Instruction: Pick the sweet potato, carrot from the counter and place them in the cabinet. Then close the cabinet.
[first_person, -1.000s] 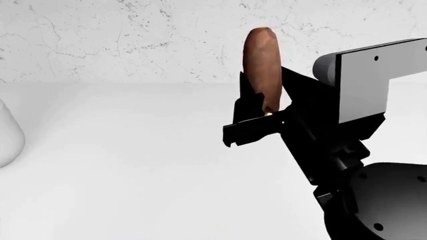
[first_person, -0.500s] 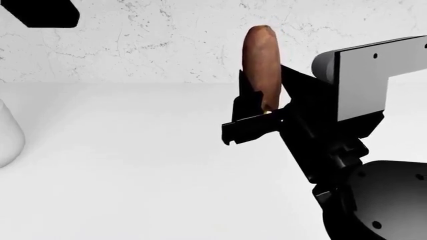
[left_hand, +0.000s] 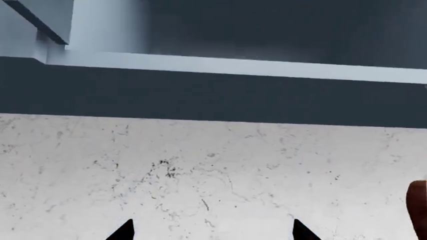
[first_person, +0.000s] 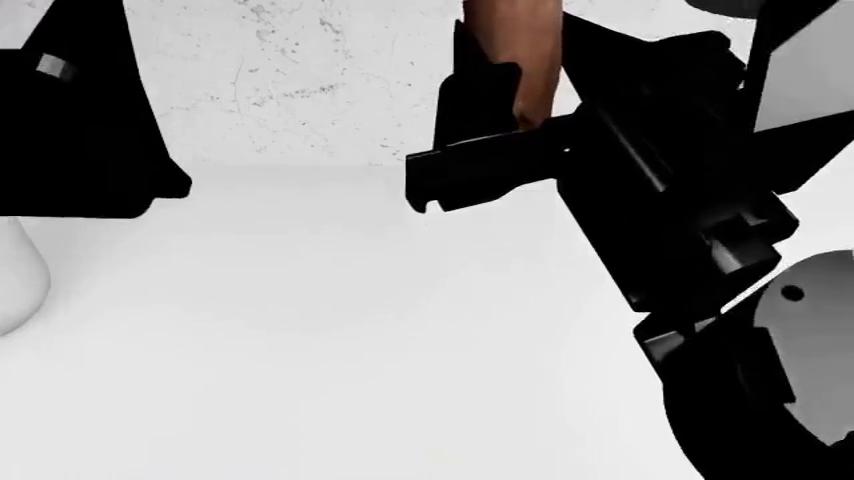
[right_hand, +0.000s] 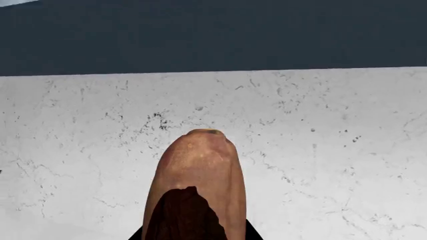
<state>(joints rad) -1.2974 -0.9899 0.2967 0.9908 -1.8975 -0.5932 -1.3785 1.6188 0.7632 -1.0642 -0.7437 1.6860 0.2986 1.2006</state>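
I have the sweet potato (first_person: 514, 60) standing upright in my right gripper (first_person: 514, 125), its rounded tip cut off by the top of the head view. The black fingers are closed against its lower part on both sides, and it hangs in the air above the far part of the counter (first_person: 334, 330), in front of the speckled wall (first_person: 294, 80). In the right wrist view the sweet potato (right_hand: 197, 185) fills the near middle, its tip toward that same wall (right_hand: 333, 150), with the dark underside of the cabinet (right_hand: 213, 35) above the wall.

My left arm (first_person: 74, 110) shows as a dark mass at the far left. In its wrist view only the two fingertips (left_hand: 123, 231) show, well apart with nothing between them, facing the wall (left_hand: 200, 175) and the cabinet (left_hand: 220, 95). A white rounded object (first_person: 16, 275) sits at the left edge of the counter. I cannot see the carrot.
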